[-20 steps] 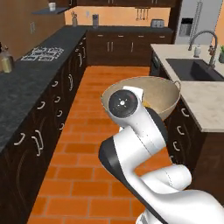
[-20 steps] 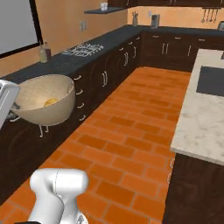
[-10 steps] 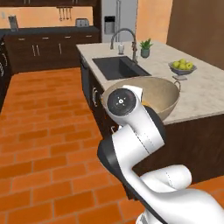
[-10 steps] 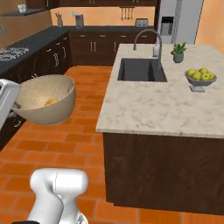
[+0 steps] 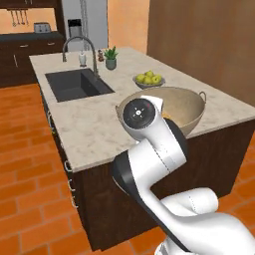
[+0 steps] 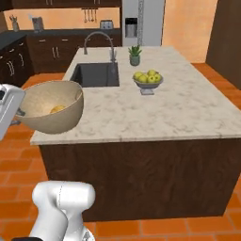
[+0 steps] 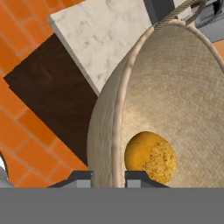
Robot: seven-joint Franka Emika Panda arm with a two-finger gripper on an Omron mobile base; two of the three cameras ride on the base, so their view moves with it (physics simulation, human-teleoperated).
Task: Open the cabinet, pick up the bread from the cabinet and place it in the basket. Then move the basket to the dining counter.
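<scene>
Over the dining counter (image 6: 155, 113) corner, gripper (image 7: 109, 177) fingers pinch the basket (image 6: 49, 106) rim, bread (image 7: 151, 156) inside.

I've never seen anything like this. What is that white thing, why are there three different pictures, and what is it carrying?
The white thing is a robot arm on a driving base in a computer-rendered kitchen. Two pictures come from cameras on the base, behind the arm to its left and right. The third camera sits on the hand and looks along its two dark fingers, which grip the rim of the basket between them. The arm holds the basket up at the edge of the dining counter, not yet set down. Inside lies the bread, a golden lump. On the counter are a black sink, a faucet, a fruit bowl and a small plant.
</scene>
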